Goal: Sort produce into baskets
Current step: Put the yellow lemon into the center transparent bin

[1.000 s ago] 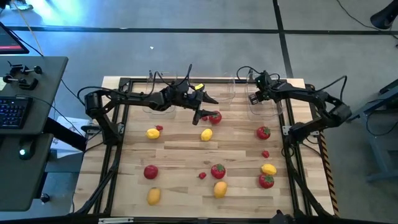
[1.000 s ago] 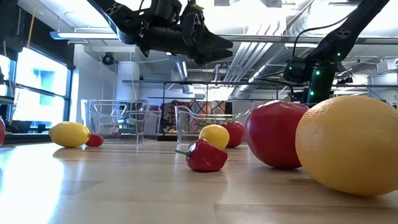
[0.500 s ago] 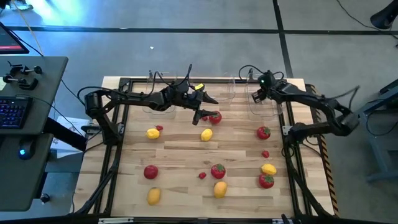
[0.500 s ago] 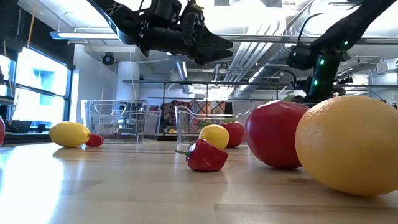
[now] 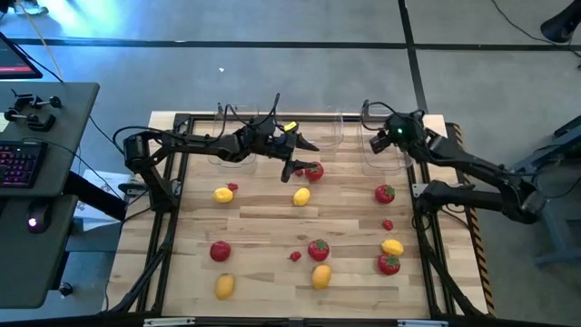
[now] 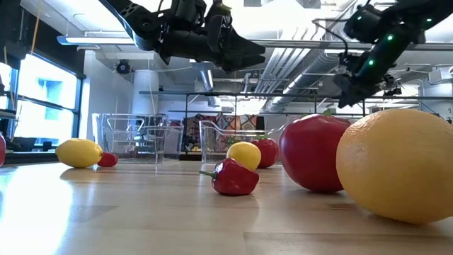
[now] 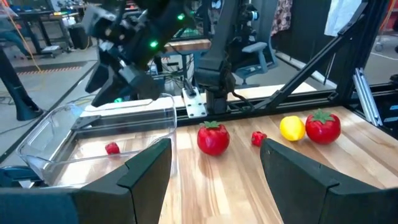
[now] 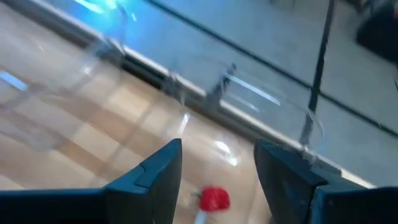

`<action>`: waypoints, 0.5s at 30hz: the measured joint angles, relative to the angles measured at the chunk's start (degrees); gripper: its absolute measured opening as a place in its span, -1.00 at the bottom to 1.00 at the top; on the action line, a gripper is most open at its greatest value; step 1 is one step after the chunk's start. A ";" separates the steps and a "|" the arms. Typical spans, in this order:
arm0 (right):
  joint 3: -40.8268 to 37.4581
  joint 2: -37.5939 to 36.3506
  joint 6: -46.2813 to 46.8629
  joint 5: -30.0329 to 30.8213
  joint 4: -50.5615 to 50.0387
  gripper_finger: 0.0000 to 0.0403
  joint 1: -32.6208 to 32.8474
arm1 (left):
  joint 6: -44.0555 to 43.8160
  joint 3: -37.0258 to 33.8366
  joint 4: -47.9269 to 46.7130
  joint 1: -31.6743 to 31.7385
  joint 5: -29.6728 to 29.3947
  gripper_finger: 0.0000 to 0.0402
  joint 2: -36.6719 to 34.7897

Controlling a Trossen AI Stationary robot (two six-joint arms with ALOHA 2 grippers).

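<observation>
Pale butcher-block planks [image 5: 263, 227] make up my work surface, framed by black rails on a grey workshop floor, with toy produce scattered across it: red round tomatoes with green tops such as the one at [image 5: 385, 193], yellow ovals like the lemon [image 5: 301, 196] near the middle, an orange oval [image 5: 321, 275] toward the near edge, and a tiny red berry [image 5: 388, 224] on the right side. Three clear plastic rectangular bins sit in a row along the far edge, hard to make out from above; the right one [image 5: 381, 150] lies under my right arm, and the left wrist view shows it [image 7: 99, 134] holding one small red berry [image 7: 112, 148]. My right gripper [image 8: 217, 168] hovers above that bin with its fingers apart and nothing between them, the berry [image 8: 215, 198] visible below, so I judge it has nothing left to carry and is free for another pick. My left gripper [image 7: 214, 171] hangs over the middle of the table beside a tomato [image 5: 314, 171], jaws spread and empty, looking toward the right side's fruit. Most of the produce lies loose on the planks, so I reckon the sort is barely begun.
</observation>
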 joint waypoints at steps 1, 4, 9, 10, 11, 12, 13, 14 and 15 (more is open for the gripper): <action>-1.24 -1.21 -0.34 -0.14 1.96 -0.08 0.60 | 0.02 0.00 -0.17 0.00 0.02 0.17 0.00; -5.00 -4.56 -1.37 -1.56 7.35 -0.17 2.84 | 0.02 0.00 -0.56 0.00 0.00 0.17 0.00; -8.77 -8.29 -2.91 -2.59 15.02 -0.43 7.45 | 0.58 0.00 -3.64 -0.15 -0.36 0.07 -1.62; -8.95 -8.44 -3.60 -2.59 15.72 -0.49 8.44 | 1.08 0.02 -5.22 -0.27 -0.48 0.03 -2.44; -9.03 -8.44 -4.15 -2.76 16.42 -0.55 9.44 | 1.67 0.02 -6.90 -0.39 -0.63 0.00 -3.40; -9.03 -8.30 -4.40 -3.56 17.06 -0.60 10.31 | 2.32 0.02 -8.58 -0.67 -1.14 -0.05 -4.43; -9.03 -8.17 -4.96 -4.59 17.51 -0.66 11.12 | 3.05 0.02 -10.41 -0.99 -1.95 -0.10 -5.48; -9.04 -7.97 -5.57 -5.99 17.94 -0.71 11.85 | 3.57 0.02 -12.39 -1.29 -3.28 -0.15 -6.65; -9.05 -7.70 -5.69 -7.46 18.80 -0.76 12.55 | 4.19 0.02 -14.47 -1.65 -4.48 -0.19 -7.85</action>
